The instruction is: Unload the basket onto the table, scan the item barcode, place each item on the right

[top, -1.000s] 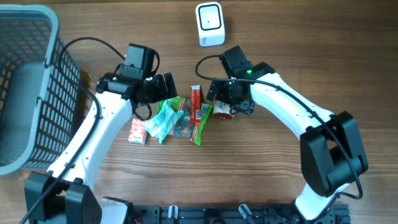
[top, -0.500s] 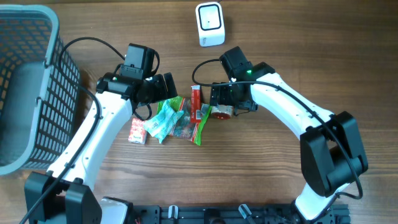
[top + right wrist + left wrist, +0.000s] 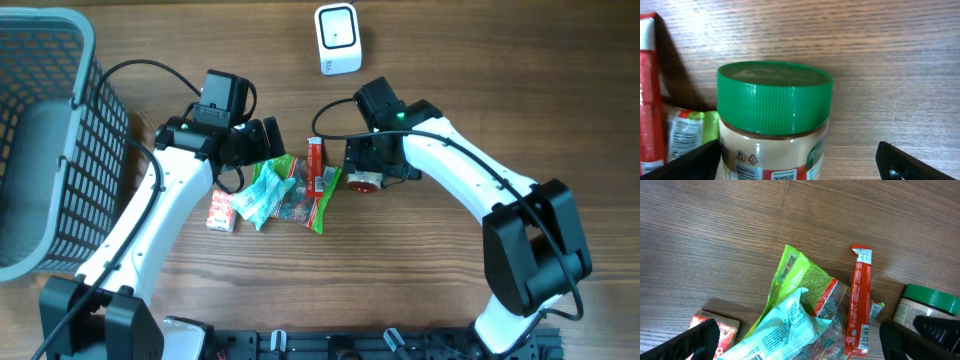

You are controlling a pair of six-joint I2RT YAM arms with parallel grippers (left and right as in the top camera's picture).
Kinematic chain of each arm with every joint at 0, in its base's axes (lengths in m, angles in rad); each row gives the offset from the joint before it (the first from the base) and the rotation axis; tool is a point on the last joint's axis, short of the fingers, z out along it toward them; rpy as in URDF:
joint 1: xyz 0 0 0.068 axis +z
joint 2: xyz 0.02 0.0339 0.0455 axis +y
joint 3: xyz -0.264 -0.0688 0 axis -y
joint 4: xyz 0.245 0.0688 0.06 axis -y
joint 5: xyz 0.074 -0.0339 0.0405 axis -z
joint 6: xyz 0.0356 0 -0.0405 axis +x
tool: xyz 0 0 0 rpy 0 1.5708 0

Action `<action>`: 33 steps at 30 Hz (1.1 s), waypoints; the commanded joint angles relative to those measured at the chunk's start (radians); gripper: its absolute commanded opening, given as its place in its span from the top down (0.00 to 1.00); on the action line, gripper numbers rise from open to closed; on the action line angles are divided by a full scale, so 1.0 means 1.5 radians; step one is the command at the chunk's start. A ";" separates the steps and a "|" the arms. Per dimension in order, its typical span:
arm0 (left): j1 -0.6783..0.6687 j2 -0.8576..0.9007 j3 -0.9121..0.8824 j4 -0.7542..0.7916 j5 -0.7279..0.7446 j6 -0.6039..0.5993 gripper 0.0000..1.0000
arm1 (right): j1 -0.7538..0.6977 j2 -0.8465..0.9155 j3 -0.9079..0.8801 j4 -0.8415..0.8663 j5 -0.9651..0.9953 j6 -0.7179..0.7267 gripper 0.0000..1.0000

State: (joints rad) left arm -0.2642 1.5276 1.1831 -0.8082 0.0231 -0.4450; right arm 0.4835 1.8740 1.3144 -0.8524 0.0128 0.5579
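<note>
Lying jar (image 3: 774,152), ribbed green lid (image 3: 775,97), woodgrain table (image 3: 885,50)

desk (image 3: 500,80): matt grained wood | jar lid (image 3: 775,95): ribbed green plastic | wrappers (image 3: 790,330): glossy crinkled film | basket (image 3: 100,150): plastic mesh | scanner (image 3: 338,38): smooth white plastic

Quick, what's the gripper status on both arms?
Left gripper: open, holding nothing, over the snack packets.
Right gripper: open, green-lidded jar between its fingers, not clamped.
</note>
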 commanded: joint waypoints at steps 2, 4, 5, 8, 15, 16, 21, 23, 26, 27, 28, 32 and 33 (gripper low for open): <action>0.002 -0.002 0.008 0.000 -0.009 0.013 0.00 | -0.001 -0.009 -0.001 -0.001 0.026 -0.006 0.00; 0.002 -0.002 0.008 0.000 -0.009 0.013 0.00 | -0.001 -0.009 -0.001 0.002 0.026 0.000 0.00; 0.002 -0.002 0.008 0.000 -0.009 0.013 0.00 | -0.001 -0.009 -0.001 0.002 0.026 0.003 0.01; 0.002 -0.002 0.008 0.000 -0.009 0.013 0.00 | -0.001 -0.008 -0.001 0.004 0.027 -0.003 0.00; 0.002 -0.002 0.008 0.000 -0.009 0.013 0.00 | -0.005 0.008 -0.001 0.006 0.026 -0.021 0.00; 0.002 -0.002 0.008 0.000 -0.009 0.013 0.00 | -0.007 0.013 -0.001 0.007 0.021 -0.021 0.00; 0.002 -0.002 0.008 0.000 -0.009 0.013 0.00 | -0.022 0.036 -0.001 0.017 -0.006 -0.024 0.00; 0.002 -0.002 0.008 0.000 -0.009 0.013 0.00 | -0.027 0.039 -0.001 0.022 -0.014 -0.024 0.00; 0.002 -0.002 0.008 0.000 -0.009 0.013 0.00 | -0.027 0.039 -0.001 0.027 -0.014 -0.023 0.00; 0.002 -0.002 0.008 0.000 -0.009 0.013 0.00 | -0.027 0.039 -0.001 0.027 -0.025 -0.023 0.01; 0.002 -0.002 0.008 0.000 -0.009 0.013 0.00 | -0.027 0.039 -0.001 0.027 -0.037 -0.023 0.03; 0.002 -0.002 0.008 0.000 -0.009 0.013 0.00 | -0.028 0.039 -0.001 0.019 -0.067 0.033 0.06; 0.002 -0.002 0.008 0.000 -0.009 0.013 0.01 | -0.028 0.039 -0.001 0.019 -0.067 0.052 0.06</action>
State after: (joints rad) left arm -0.2642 1.5276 1.1831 -0.8085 0.0231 -0.4450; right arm 0.4431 1.9144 1.3144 -0.8185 -0.0502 0.5472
